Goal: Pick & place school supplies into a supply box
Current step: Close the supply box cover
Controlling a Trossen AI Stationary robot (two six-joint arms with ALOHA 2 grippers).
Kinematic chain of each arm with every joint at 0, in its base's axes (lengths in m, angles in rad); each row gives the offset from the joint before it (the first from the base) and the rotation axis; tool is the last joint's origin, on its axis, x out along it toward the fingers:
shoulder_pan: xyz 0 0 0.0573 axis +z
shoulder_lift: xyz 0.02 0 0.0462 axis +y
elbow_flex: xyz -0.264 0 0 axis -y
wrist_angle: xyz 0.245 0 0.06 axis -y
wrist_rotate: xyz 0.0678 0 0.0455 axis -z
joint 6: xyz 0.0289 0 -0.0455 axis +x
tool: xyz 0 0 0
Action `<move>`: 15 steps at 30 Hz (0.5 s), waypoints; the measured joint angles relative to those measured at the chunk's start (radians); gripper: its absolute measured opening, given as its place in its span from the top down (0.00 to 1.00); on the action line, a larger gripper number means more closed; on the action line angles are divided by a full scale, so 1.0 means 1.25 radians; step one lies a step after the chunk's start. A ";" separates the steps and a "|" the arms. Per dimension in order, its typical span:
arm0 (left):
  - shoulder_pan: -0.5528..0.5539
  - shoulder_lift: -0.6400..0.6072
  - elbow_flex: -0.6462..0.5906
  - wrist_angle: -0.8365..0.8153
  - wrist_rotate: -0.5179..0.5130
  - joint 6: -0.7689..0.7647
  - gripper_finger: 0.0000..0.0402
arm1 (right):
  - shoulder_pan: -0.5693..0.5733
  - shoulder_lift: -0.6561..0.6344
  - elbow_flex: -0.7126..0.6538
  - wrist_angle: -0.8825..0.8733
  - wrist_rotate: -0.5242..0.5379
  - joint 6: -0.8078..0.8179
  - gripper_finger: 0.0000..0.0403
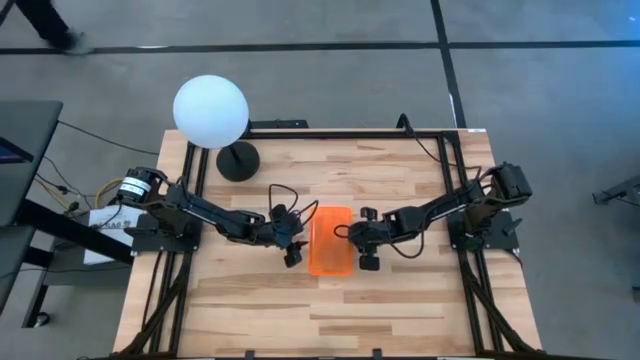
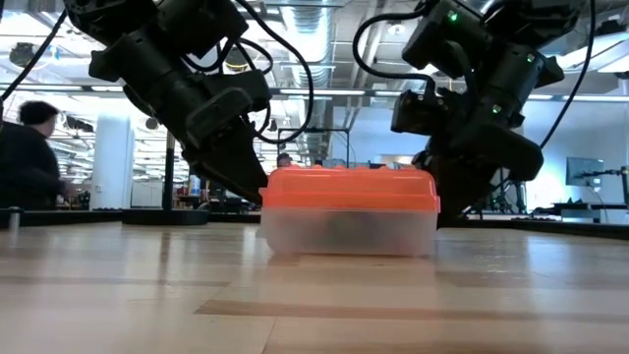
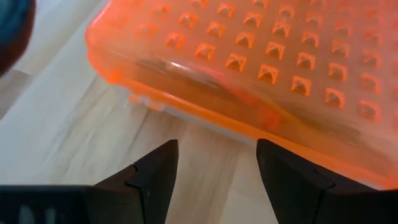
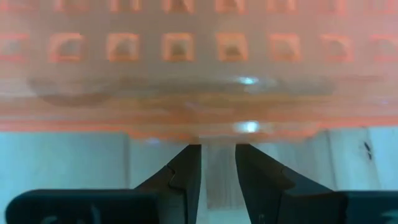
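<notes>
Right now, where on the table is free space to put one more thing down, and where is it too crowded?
Bare wood lies along the near edge of the table, below the supply box, and in the far right corner. The middle is crowded: the left gripper and right gripper flank the box closely. The globe lamp and its base fill the far left corner.

Even, bright light is falling on the wooden table [image 1: 400, 300] from overhead, and shadows are staying soft. The white globe lamp [image 1: 210, 111], toward eleven o'clock, is showing nearly blown out. At table height, ceiling lights are glowing in the hazy room behind, leaving both arms as dark silhouettes. Close up, the orange lid [image 4: 199, 62] is blurring, with two small glints shining on its edge.
</notes>
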 joint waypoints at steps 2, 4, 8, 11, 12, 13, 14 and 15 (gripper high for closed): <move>-0.001 0.000 0.000 -0.002 0.009 -0.003 0.47 | -0.006 -0.001 0.000 -0.006 0.003 0.006 0.77; -0.003 0.000 0.000 -0.005 0.015 -0.011 0.47 | -0.011 -0.002 0.000 -0.011 0.005 0.011 0.77; -0.011 0.000 -0.001 -0.013 0.019 -0.026 0.47 | -0.026 -0.002 -0.001 -0.059 0.006 0.040 0.77; -0.016 0.000 -0.001 -0.013 0.019 -0.038 0.47 | -0.035 -0.006 -0.001 -0.084 0.006 0.053 0.77; -0.017 -0.001 -0.001 -0.013 0.019 -0.044 0.47 | -0.036 -0.012 -0.001 -0.094 0.006 0.055 0.77; -0.019 -0.001 -0.002 -0.013 0.019 -0.050 0.47 | -0.036 -0.018 -0.003 -0.100 0.007 0.055 0.77; -0.020 -0.001 -0.002 -0.012 0.019 -0.057 0.47 | -0.036 -0.022 -0.003 -0.097 0.007 0.055 0.77; -0.023 -0.001 -0.002 -0.012 0.019 -0.065 0.47 | -0.036 -0.029 -0.003 -0.096 0.009 0.055 0.77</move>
